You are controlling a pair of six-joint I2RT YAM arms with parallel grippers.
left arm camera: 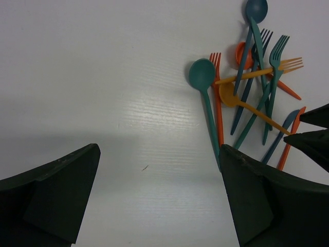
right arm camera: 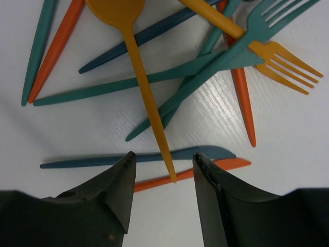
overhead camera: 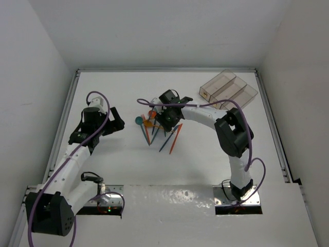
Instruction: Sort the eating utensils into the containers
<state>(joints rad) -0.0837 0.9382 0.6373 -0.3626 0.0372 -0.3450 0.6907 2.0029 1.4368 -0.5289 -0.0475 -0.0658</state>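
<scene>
Your right gripper (right arm camera: pixel 163 165) hangs spread over the utensil pile (overhead camera: pixel 160 126), straddling the yellow spoon (right arm camera: pixel 146 87) handle; clench there and you may also pinch the blue knife (right arm camera: pixel 139 157) and orange knife (right arm camera: pixel 226 164) beneath, dragging the tangle; your left gripper (left arm camera: pixel 159 153) hovers spread, empty; only the top view shows the 3 containers (overhead camera: pixel 226 87), side by side.

In the right wrist view the yellow-orange plastic spoon (right arm camera: pixel 139 77) loses part of its bowl past the top edge, the thin orange plastic knife (right arm camera: pixel 234 164) passes behind a black finger, and from above the right gripper (overhead camera: pixel 165 122) covers part of the pile of thin plastic utensils (overhead camera: pixel 172 136), whose pieces are too small to count.
</scene>
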